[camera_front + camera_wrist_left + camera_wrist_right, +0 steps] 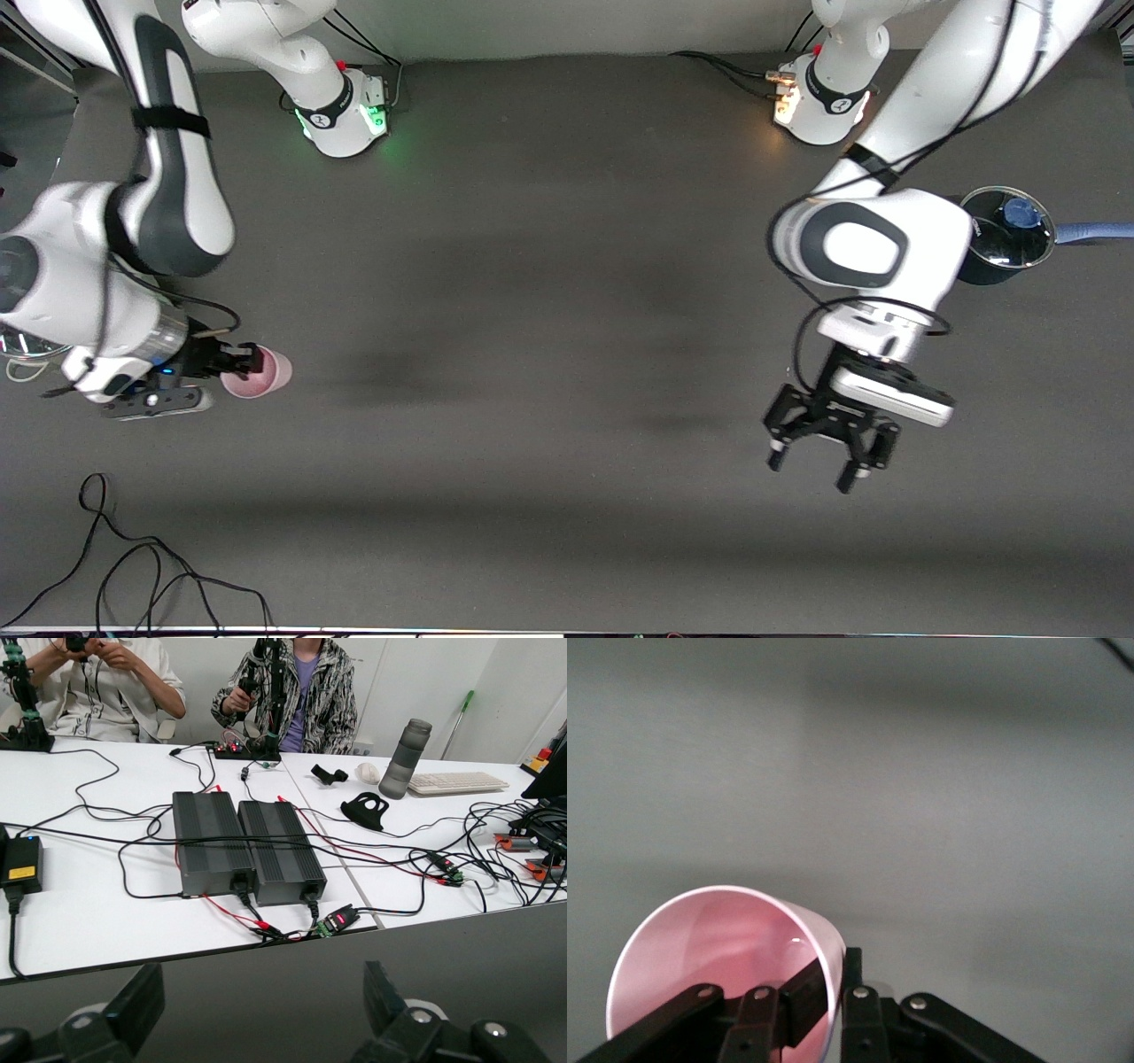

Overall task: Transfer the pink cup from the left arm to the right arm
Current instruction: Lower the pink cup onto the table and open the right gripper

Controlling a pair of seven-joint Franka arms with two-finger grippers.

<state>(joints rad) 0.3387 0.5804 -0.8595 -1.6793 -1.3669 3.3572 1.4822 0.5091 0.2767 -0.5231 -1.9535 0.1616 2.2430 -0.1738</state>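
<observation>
Right gripper is pinching just the pink cup rim (left gripper is hanging wide open, empty), so it's risking a slip.

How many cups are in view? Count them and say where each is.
1: the pink cup, held by its rim in the shut right gripper at the right arm's end of the table. None other shows.

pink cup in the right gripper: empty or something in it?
Empty. The right wrist view looks into the pink cup and shows only bare pink wall; the right gripper pinches its rim, one finger inside.
</observation>
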